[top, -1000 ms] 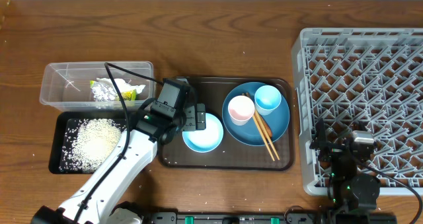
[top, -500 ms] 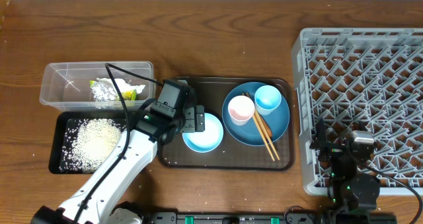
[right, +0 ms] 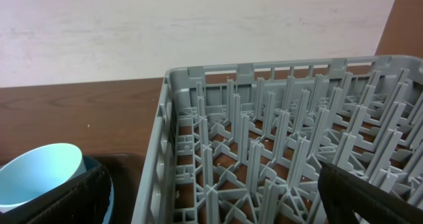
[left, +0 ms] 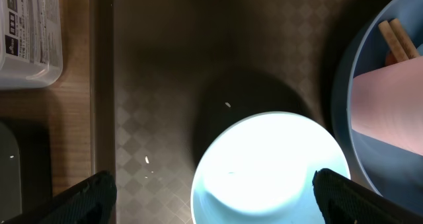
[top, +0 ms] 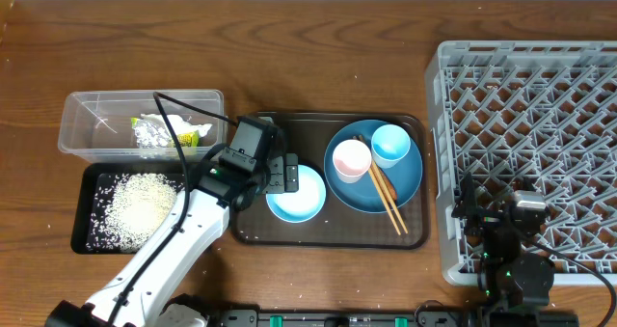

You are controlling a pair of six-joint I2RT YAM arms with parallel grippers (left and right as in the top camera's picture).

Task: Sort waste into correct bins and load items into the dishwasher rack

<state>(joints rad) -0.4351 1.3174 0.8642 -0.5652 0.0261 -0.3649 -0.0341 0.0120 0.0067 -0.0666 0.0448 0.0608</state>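
Left tool (left: pixel 213 194) was wide open, empty, over the bowl (top: pixel 301 198) | right tool (right: pixel 215 196) was open, empty | smooth bowl could slip if pinched crooked

Overhead: even light, sharp, soft shadows. Left wrist: dim, white-blue bowl (left: pixel 268 168) blown out to glare, dark shadow just above it. Right wrist: bright pale wall (right: pixel 198 26), slightly soft, bottom corners dark.
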